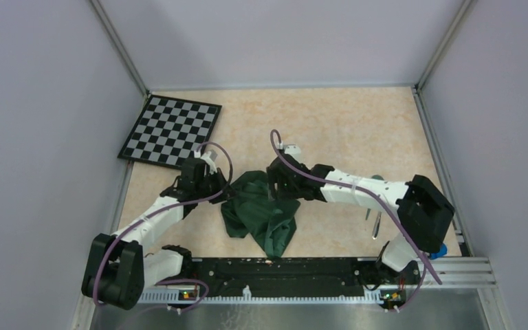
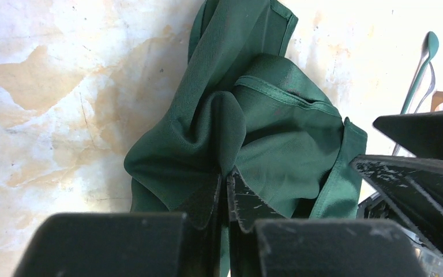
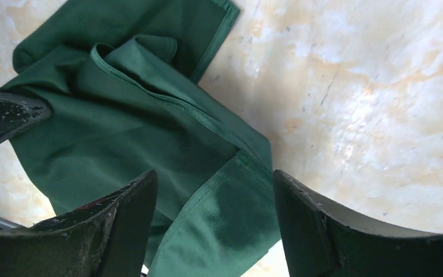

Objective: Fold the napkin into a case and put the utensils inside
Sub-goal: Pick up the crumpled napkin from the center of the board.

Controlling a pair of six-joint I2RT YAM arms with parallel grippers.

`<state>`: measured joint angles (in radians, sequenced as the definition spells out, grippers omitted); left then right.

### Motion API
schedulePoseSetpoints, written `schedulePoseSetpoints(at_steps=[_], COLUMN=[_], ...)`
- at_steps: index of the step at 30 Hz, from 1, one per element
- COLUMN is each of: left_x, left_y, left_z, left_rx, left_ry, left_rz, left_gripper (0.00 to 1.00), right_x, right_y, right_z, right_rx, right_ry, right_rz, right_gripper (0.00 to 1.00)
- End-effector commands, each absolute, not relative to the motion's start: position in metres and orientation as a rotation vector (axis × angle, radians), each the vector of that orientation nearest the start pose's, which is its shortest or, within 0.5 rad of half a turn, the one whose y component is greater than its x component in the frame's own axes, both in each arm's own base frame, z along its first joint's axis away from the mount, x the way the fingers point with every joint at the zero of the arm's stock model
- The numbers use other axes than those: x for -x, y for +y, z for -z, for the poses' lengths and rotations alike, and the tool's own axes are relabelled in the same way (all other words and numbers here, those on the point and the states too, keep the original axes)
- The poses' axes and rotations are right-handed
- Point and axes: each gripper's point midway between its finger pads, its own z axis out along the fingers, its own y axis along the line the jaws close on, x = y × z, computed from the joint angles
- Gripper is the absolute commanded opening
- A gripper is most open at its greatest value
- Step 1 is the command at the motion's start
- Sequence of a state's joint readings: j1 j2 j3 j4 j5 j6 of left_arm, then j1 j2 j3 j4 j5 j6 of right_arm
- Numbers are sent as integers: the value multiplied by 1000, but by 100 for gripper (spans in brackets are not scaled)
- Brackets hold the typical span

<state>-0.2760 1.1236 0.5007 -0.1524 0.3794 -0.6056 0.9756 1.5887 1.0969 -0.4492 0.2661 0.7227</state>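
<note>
Napkin [image 1: 261,214] lies as crumpled heap near centre of table [image 1: 357,130], not folded flat. Left gripper [image 2: 226,183]: fingers together, pinching raised fold at heap's 9 o'clock side. Right gripper [image 3: 213,222]: fingers apart over hemmed edge at heap's 1 o'clock side; cannot tell whether it touches cloth. Utensils [image 1: 377,223] lie on table at 3 o'clock from napkin, well apart, beside right arm. Checkered board [image 1: 170,130] at 11 o'clock.
</note>
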Motion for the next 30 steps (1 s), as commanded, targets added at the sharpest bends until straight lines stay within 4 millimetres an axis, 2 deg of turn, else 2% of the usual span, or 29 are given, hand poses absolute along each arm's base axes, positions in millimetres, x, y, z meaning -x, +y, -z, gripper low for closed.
schedulePoseSetpoints(at_steps=[1, 3, 5, 8, 10, 11, 12, 13, 17, 21, 23, 25, 26, 27, 29, 30], left_x=[-247, -247, -247, -246, -245, -245, -244, -243, -238, -229, -222, -212, -206, -198, -188, -188], left_y=[-166, -165, -164, -163, -163, -163, -163, -163, -168, -188, -206, -233, -246, -258, -268, -264], left_z=[-81, -82, -84, -86, -87, -87, -87, -87, -87, -95, -101, -116, -122, -127, -134, -135], left_rx=[188, 186, 186, 186, 188, 188, 187, 185, 146, 34, -56, -172, -234, -301, -393, -393], left_ry=[2397, 2392, 2389, 2386, 2384, 2384, 2384, 2384, 2401, 2427, 2428, 2399, 2391, 2388, 2390, 2393], left_rz=[910, 905, 897, 896, 899, 899, 899, 901, 943, 979, 960, 974, 984, 1001, 981, 934], left_gripper=[7, 6, 6, 6, 6, 6, 6, 6, 7, 8, 8, 10, 15, 27, 62, 75], right_x=[-216, -216, -219, -227, -236, -241, -246, -252, -277, -297, -307, -314, -317, -319, -320, -320], right_y=[319, 316, 310, 303, 298, 295, 292, 286, 259, 236, 223, 212, 205, 199, 188, 184], right_z=[-71, -61, -57, -64, -79, -88, -98, -106, -144, -184, -189, -186, -184, -181, -179, -178], right_rx=[98, 79, 59, 46, 68, 77, 84, 84, 106, 154, 142, 117, 101, 89, 68, 62], right_ry=[2579, 2579, 2569, 2509, 2443, 2404, 2364, 2331, 2200, 2082, 2075, 2095, 2105, 2112, 2118, 2119], right_rz=[-414, -388, -348, -320, -315, -317, -332, -345, -369, -385, -399, -416, -408, -401, -389, -382], right_gripper=[71, 69, 63, 51, 32, 21, 5, 0, 0, 0, 0, 0, 0, 0, 0, 0])
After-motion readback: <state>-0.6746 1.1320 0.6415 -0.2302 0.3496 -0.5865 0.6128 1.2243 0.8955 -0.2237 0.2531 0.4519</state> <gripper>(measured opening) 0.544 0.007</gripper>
